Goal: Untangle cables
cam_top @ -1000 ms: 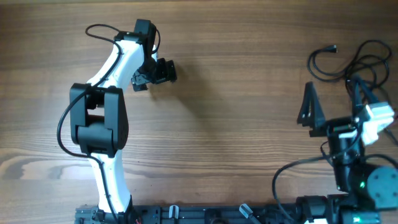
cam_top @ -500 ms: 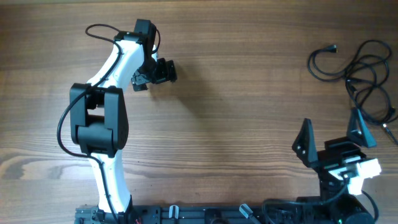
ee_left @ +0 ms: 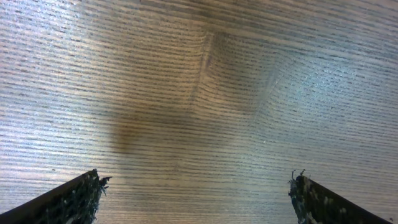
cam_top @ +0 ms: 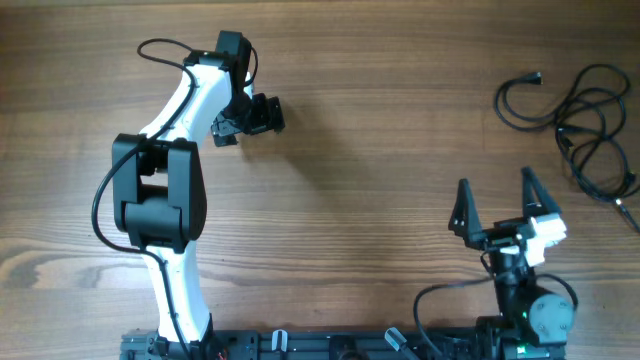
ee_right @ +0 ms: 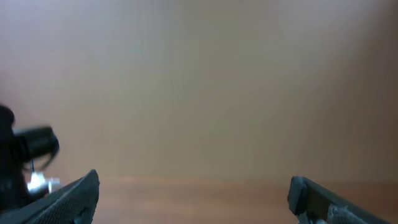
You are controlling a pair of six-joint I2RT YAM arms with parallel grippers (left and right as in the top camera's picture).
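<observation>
**Cables, black, still tangled: far right of worktop**

Item: cables (cam_top: 588, 110), thin black cords in loose overlapping curls at the far right of the worktop (cam_top: 380, 150). One looped end with a small plug (cam_top: 537, 77) trails left.

Change: the right tool (cam_top: 496, 205), high above the worktop a second ago, has moved down toward it, jaws spread and holding nothing. The curls look unaltered, so the separating is judged not yet done.

Left tool (cam_top: 265, 113): released, well apart, over bare matte wood grain.
</observation>
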